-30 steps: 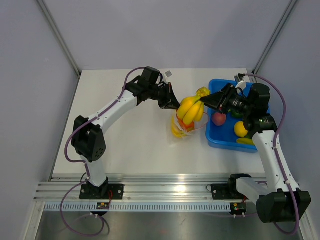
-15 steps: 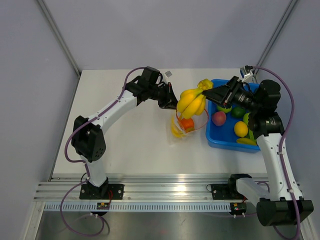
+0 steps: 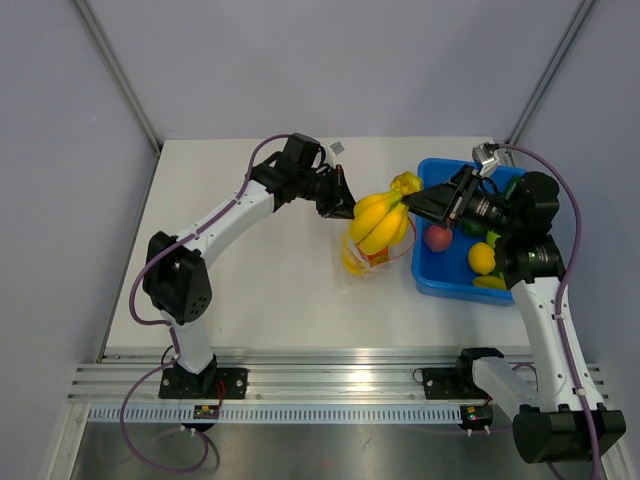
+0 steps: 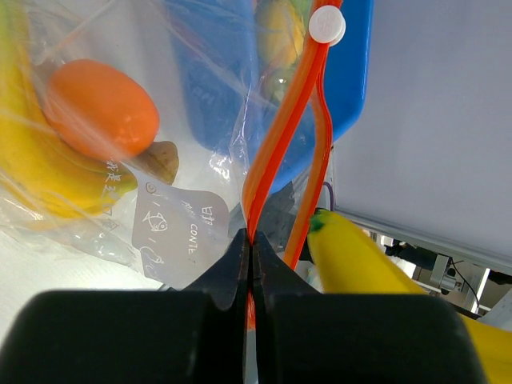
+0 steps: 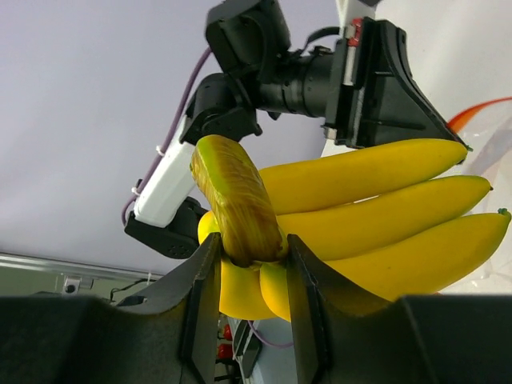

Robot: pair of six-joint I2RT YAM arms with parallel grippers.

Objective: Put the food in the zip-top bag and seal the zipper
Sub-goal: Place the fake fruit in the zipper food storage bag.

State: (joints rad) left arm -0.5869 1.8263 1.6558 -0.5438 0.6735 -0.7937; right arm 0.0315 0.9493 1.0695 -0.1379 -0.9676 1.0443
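Left jaws closed on the zipper of the zip-top bag; right jaws grip the banana bunch by its stem, well above the left jaws.

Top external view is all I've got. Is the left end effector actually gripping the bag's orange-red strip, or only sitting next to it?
Observer: Gripping it. In the left wrist view the left end effector is shut on one side of the zipper at the mouth of the zip-top bag.
Operator: Is the mouth open there?
Observer: Yes. Just above the grip the strip's two sides bow apart, leaving a gap.
Operator: And on the right?
Observer: The right wrist view shows the right end effector shut on the stem of the banana bunch.
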